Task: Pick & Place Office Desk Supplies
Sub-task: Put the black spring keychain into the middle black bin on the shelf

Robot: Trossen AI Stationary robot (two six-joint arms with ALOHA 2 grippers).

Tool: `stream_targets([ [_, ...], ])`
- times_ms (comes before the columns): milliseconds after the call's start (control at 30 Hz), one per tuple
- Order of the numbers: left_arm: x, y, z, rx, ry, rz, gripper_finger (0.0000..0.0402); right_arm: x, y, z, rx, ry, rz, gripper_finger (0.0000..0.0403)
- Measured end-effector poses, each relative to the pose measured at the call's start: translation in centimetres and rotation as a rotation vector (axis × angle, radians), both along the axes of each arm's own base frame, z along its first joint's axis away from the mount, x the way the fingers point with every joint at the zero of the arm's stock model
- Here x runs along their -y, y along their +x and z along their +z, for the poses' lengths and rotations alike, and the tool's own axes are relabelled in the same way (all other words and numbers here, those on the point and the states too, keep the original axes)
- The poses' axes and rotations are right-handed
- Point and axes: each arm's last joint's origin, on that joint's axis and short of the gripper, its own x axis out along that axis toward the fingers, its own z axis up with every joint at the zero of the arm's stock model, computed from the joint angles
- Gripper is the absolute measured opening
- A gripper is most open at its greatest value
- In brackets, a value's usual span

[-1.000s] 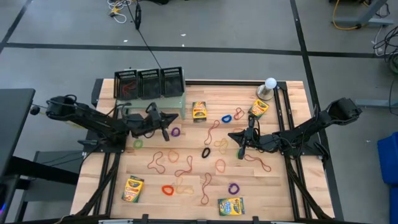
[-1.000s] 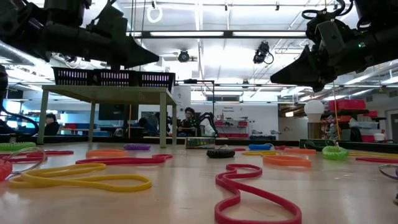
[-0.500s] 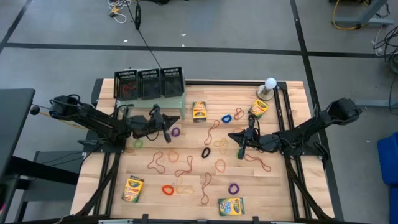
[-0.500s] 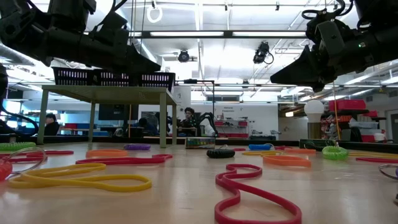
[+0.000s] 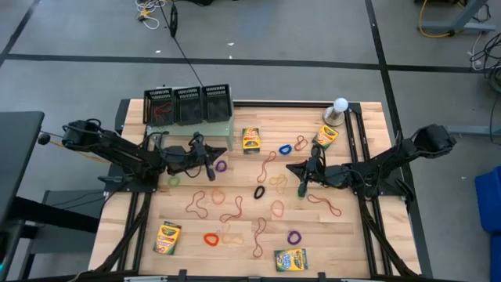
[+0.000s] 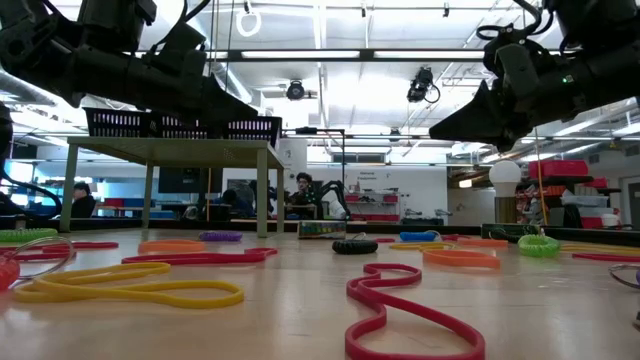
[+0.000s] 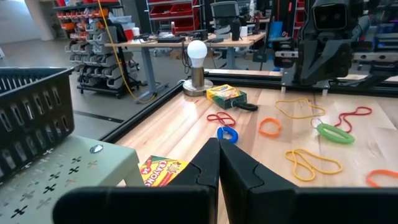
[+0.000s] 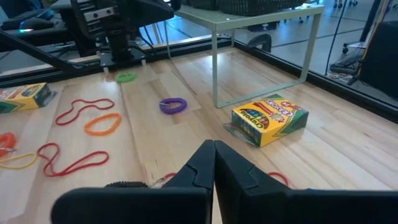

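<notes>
The left gripper [image 5: 221,156] hangs above the table's far left part, just in front of the green stand [image 5: 223,131], its fingers [image 7: 208,163] pressed together and holding nothing. The right gripper [image 5: 295,170] hangs above the middle right of the table, fingers [image 8: 205,163] also pressed together and empty, near a tan band [image 5: 277,182] and a black band [image 5: 259,191].

Three black mesh trays [image 5: 188,104] sit side by side on top of the stand at the far left corner; the left one has a red band in it. Rubber bands lie scattered loose over the middle of the table: a purple band [image 5: 221,166] by the left gripper, a blue band [image 5: 286,149] and red band [image 5: 300,143] farther right, an orange band [image 5: 210,239] and another purple band [image 5: 294,236] toward the near edge.

Four crayon boxes lie flat on the wood: one [image 5: 250,139] just right of the stand, one [image 5: 326,137] at the far right beside the white globe [image 5: 337,110], one [image 5: 167,238] near left, and one [image 5: 290,258] at the near edge, right of centre.

People sit at desks in the room behind the table.
</notes>
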Motion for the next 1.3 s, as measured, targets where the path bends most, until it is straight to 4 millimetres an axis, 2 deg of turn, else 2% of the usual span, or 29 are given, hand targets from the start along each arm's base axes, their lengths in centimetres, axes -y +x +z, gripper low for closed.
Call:
stream_targets([
  [400,0.0,0.0,-0.1,-0.002,-0.022,0.002,0.0013,0.0,0.0,0.2,0.019,0.011,-0.001,0.0009],
  [600,0.0,0.0,-0.2,-0.008,-0.024,0.002,0.0013,-0.1,0.2,0.4,0.047,0.04,0.061,0.0009],
  [733,0.0,0.0,-0.2,-0.005,-0.03,0.001,0.0013,0.4,1.2,1.5,0.095,0.153,0.115,0.0009],
  [800,0.2,0.0,-0.2,-0.002,-0.041,-0.034,0.0012,0.1,1.9,1.9,0.022,0.173,0.155,0.0009],
  [967,1.3,0.1,-0.2,0.013,-0.092,-0.134,0.0006,-1.5,3.0,3.0,-0.332,0.086,0.125,0.0011],
  [1067,2.3,0.2,-0.7,0.001,-0.11,-0.164,0.0006,-2.5,3.7,3.5,-0.42,0.082,0.148,0.0023],
  [1200,3.7,0.5,-1.9,-0.031,-0.131,-0.165,0.0007,-3.9,5.2,2.2,-0.487,0.144,0.204,0.0062],
  [1300,4.5,0.8,-3.0,-0.042,-0.148,-0.155,0.0007,-4.3,6.6,0.9,-0.526,0.198,0.165,0.0097],
])
